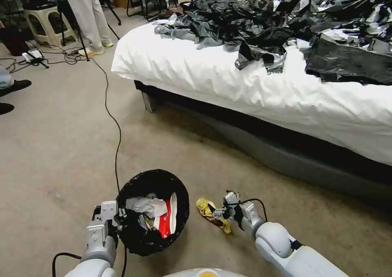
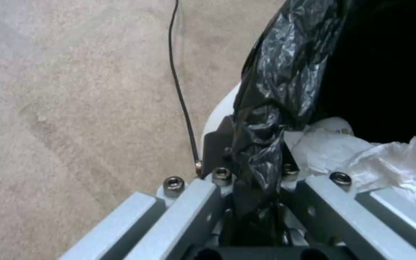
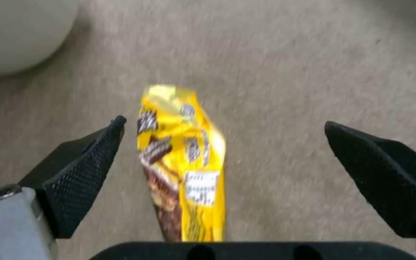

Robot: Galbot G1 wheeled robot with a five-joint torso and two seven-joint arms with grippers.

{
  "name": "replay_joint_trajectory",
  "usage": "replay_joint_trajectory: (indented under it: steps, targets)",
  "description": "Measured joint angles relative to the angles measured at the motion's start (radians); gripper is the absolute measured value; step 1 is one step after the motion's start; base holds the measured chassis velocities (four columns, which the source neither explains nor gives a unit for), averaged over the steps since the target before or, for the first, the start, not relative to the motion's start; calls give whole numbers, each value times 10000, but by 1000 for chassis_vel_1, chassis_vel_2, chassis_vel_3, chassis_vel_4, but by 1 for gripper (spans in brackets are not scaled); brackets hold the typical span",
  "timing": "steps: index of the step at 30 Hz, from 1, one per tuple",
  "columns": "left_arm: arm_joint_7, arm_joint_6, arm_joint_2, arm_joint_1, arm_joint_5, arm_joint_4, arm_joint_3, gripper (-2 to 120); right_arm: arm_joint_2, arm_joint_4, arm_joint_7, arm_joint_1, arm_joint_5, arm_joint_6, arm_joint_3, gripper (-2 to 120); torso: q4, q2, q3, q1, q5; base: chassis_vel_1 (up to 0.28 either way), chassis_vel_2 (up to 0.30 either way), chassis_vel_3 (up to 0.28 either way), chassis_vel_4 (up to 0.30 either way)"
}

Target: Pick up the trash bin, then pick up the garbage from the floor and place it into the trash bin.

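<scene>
The trash bin (image 1: 143, 240), lined with a black bag, is at the near left, and my left gripper (image 1: 119, 219) is shut on its rim. In the left wrist view the fingers (image 2: 217, 159) pinch the black liner (image 2: 285, 72) against the bin's white wall (image 2: 220, 112). Inside the bin lie white tissue (image 1: 147, 205) and a red-and-white carton (image 1: 167, 218). One piece of garbage, a yellow snack wrapper (image 1: 212, 213), lies on the carpet just right of the bin. My right gripper (image 1: 219, 216) is low over it, open. The wrapper (image 3: 184, 155) sits between the spread fingers (image 3: 83, 173).
A bed with a white sheet (image 1: 253, 85) strewn with black plastic bags (image 1: 286, 28) fills the right and far side. A black cable (image 1: 116, 130) runs across the carpet to the bin. A stool (image 1: 51, 24) and a person's legs (image 1: 87, 16) stand far left.
</scene>
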Motion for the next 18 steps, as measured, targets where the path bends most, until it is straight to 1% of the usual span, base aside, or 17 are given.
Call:
replay_joint_trajectory:
  steps: [4, 10, 12, 13, 16, 18]
  targets:
    - [-2, -2, -11, -1, 13, 3, 14, 0, 41, -89, -109, -12, -141, -1, -2, 100, 0, 0, 0, 0, 1, 0, 0, 0, 0]
    - [-3, -4, -21, 1, 32, 3, 28, 0, 296, -367, -359, -20, -579, 64, 13, 100, 0, 0, 0, 1, -2, 0, 0, 0, 0]
    - [-2, -17, -25, 33, 38, -2, 27, 0, 561, -577, -547, -12, -920, 158, 45, 100, 0, 0, 0, 1, -3, 0, 0, 0, 0]
    - [-2, -17, -25, 33, 38, -2, 27, 0, 561, -577, -547, -12, -920, 158, 45, 100, 0, 0, 0, 1, -3, 0, 0, 0, 0]
    - [1, -63, -71, 117, 65, -30, 21, 0, 1241, -1121, -811, 123, -1452, 436, 70, 100, 1, 0, 0, 0, -4, 0, 0, 0, 0]
    - [6, -72, -75, 140, 67, -46, 17, 0, 1387, -1287, -854, 173, -1571, 523, 64, 100, 0, 0, 0, 0, -2, 0, 0, 0, 0]
